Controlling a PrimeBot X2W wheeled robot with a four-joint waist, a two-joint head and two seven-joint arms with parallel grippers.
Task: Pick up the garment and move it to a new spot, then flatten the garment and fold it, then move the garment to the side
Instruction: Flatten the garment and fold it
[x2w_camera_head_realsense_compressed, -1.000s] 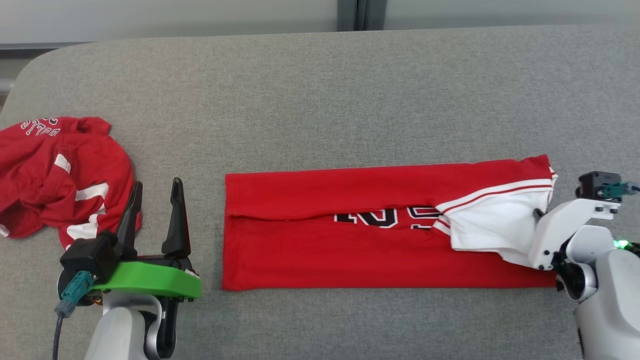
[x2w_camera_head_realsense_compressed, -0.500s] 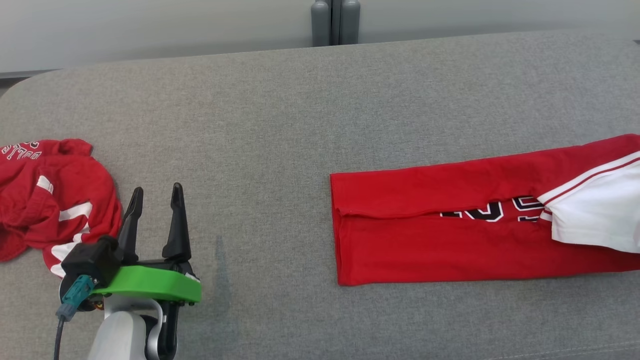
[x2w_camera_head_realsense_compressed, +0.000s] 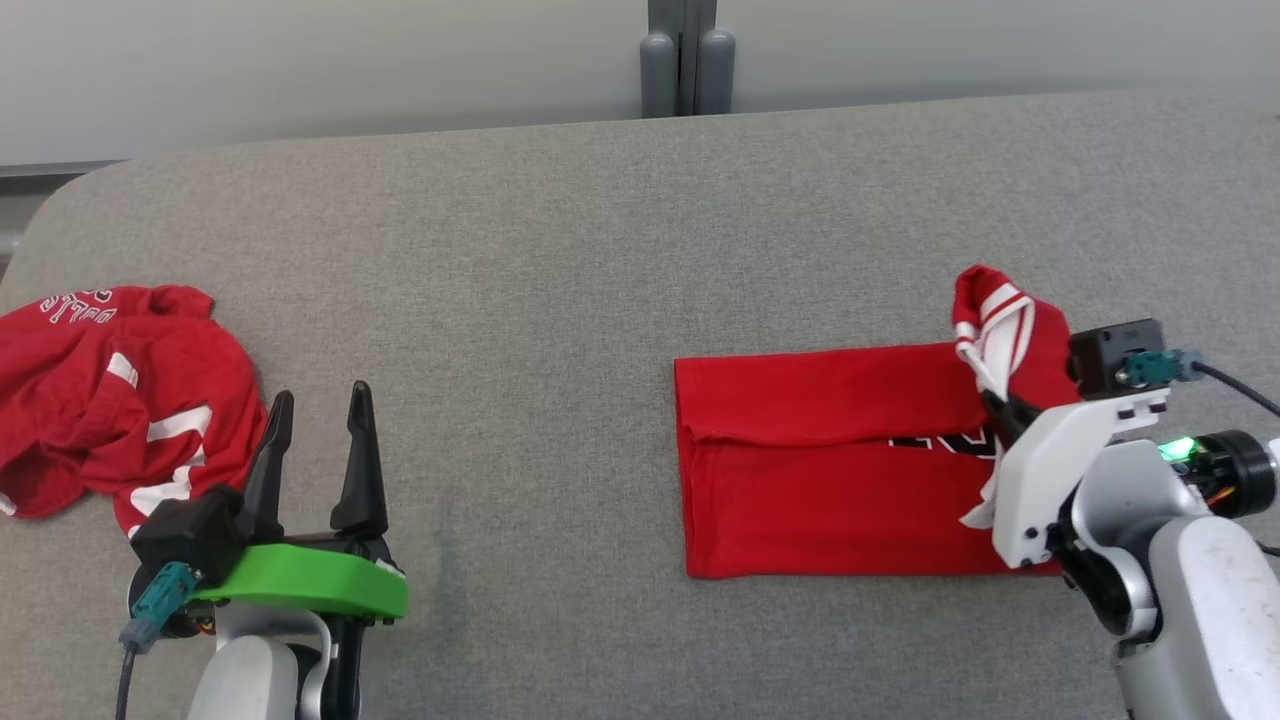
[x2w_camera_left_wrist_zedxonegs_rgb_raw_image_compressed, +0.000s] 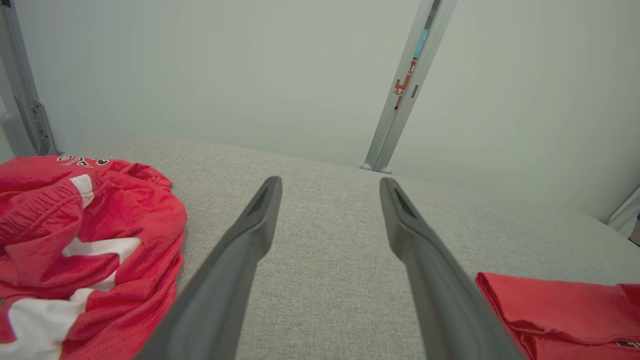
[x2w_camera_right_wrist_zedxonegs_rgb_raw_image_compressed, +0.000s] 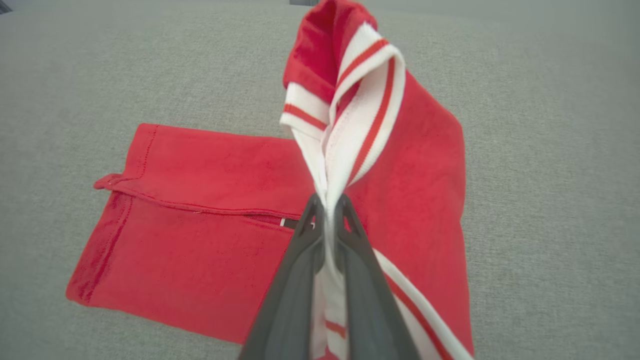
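- While a crumpled red shirt (x2w_camera_head_realsense_compressed: 110, 400) lies at the far left of the grey table (x2w_camera_head_realsense_compressed: 560, 230), my left claw (x2w_camera_head_realsense_compressed: 320, 392) hovers just beside it, fingers spread, empty.
- Right of centre, the folded red garment (x2w_camera_head_realsense_compressed: 820, 480) lies flat.
- My right claw (x2w_camera_head_realsense_compressed: 998, 408) is clamped on its striped white edge (x2w_camera_right_wrist_zedxonegs_rgb_raw_image_compressed: 360, 100), held up above the garment's right end.

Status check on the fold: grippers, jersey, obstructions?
Right gripper shut on jersey, striped end raised above the folded body. Left gripper open, holding nothing. Crumpled red garment at far left, apart from jersey.
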